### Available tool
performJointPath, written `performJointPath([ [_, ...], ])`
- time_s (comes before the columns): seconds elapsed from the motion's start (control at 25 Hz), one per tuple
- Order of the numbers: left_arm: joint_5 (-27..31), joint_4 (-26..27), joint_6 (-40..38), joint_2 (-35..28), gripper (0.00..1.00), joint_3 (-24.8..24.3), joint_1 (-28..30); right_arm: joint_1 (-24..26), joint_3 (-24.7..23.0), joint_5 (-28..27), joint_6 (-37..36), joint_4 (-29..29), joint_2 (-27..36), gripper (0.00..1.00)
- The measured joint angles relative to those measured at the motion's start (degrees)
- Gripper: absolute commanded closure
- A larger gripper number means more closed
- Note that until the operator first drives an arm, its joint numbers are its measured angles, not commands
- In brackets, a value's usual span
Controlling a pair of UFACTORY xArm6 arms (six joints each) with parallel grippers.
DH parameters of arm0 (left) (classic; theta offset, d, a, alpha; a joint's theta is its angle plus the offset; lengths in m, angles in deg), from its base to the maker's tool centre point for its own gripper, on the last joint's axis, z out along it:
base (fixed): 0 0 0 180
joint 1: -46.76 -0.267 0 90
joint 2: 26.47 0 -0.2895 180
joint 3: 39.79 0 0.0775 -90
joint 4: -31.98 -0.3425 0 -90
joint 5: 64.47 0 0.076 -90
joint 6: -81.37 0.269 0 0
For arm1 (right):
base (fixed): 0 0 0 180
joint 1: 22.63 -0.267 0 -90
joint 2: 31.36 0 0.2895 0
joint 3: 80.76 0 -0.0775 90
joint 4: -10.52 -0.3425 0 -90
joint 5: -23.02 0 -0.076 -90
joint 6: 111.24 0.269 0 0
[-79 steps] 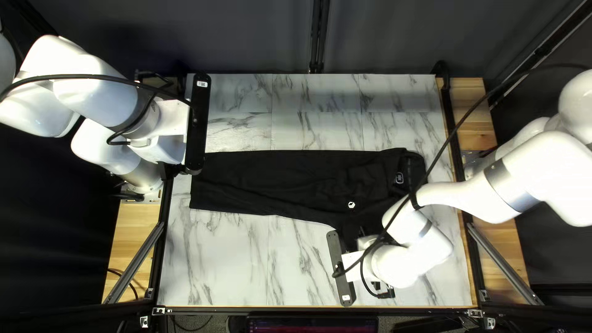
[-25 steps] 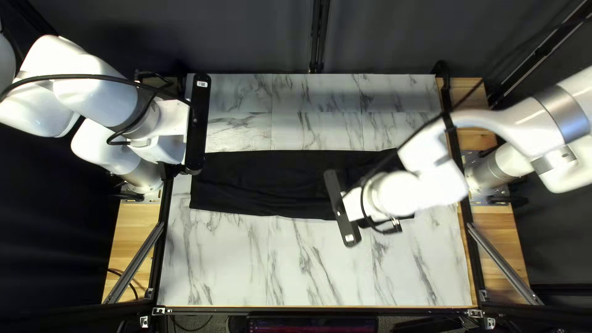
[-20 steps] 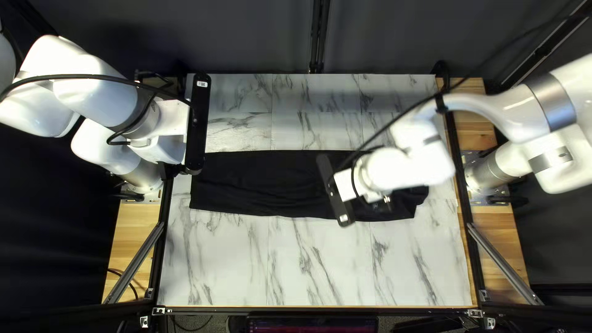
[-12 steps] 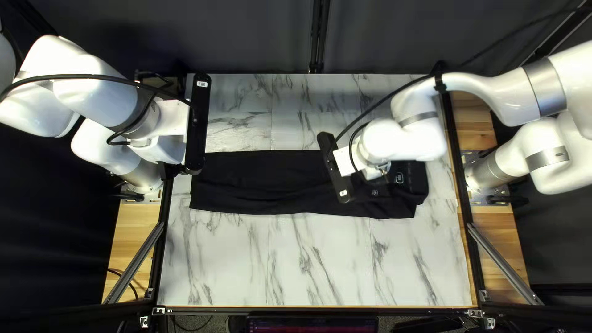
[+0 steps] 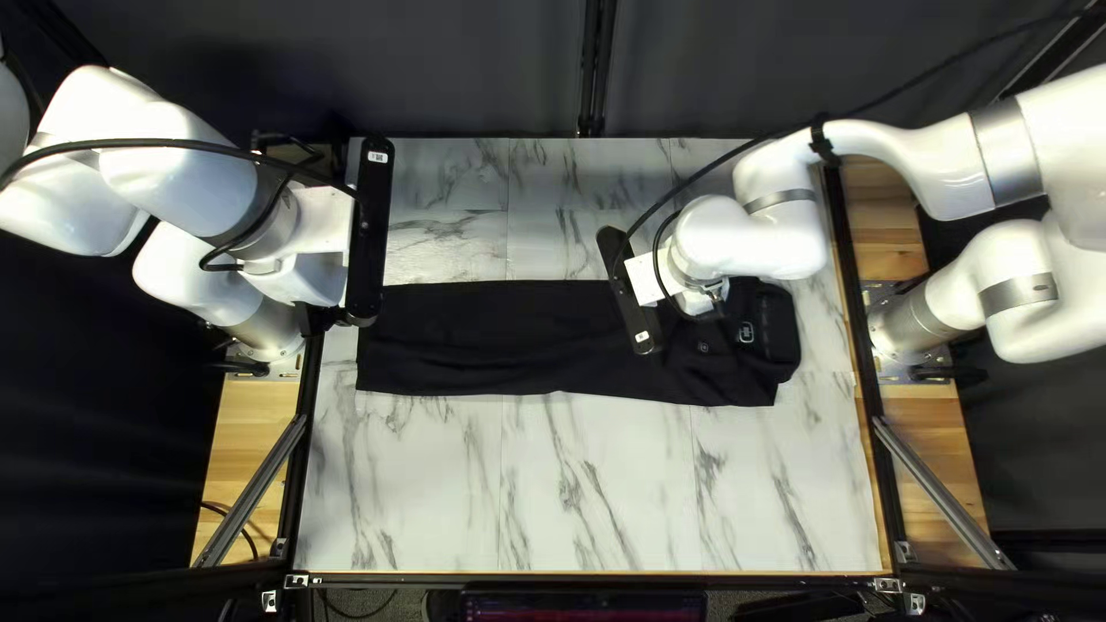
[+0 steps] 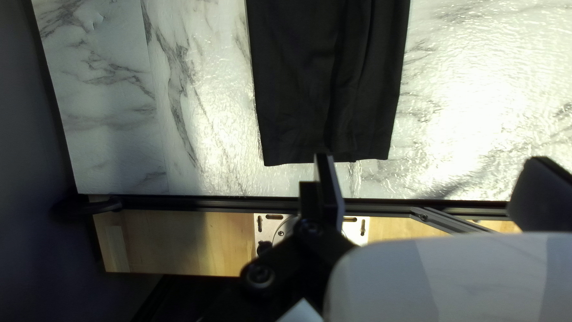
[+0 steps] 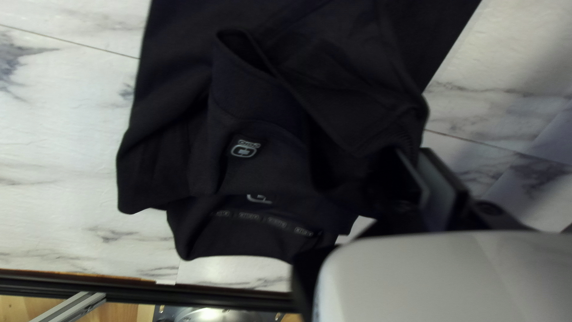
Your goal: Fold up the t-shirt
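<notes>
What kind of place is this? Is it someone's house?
Probably a robot lab or test bench, not a house. A white left arm and right arm stand at the edges of a marble-patterned table, a dark curtain hangs behind, and a black shirt lies on the table.

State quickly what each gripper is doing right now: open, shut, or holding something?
Left gripper: open, holding nothing.
Right gripper: over the shirt; open or shut cannot be told.
</notes>
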Motion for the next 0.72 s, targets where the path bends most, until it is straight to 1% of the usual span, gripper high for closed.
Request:
performJointPath([
  [0.16,0.0,0.0,0.0,0.0,0.0,0.0,0.0,-4.5,5.8,0.6,4.1,2.3,-3.7,0.0],
  [0.28,0.0,0.0,0.0,0.0,0.0,0.0,0.0,-8.2,11.1,3.6,8.1,5.9,-9.4,0.0],
  [0.4,0.0,0.0,0.0,0.0,0.0,0.0,0.0,-10.1,13.7,7.5,11.6,9.8,-13.7,0.0],
  [0.52,0.0,0.0,0.0,0.0,0.0,0.0,0.0,-10.6,15.1,11.8,14.8,13.6,-17.3,0.0],
  [0.56,0.0,0.0,0.0,0.0,0.0,0.0,0.0,-10.4,15.4,13.2,15.5,14.7,-18.5,0.0],
  [0.64,0.0,0.0,0.0,0.0,0.0,0.0,0.0,-9.6,15.9,15.7,16.4,16.3,-20.5,0.04],
  [0.72,0.0,0.0,0.0,0.0,0.0,0.0,0.0,-8.5,16.5,17.8,16.8,17.2,-22.3,0.04],
])
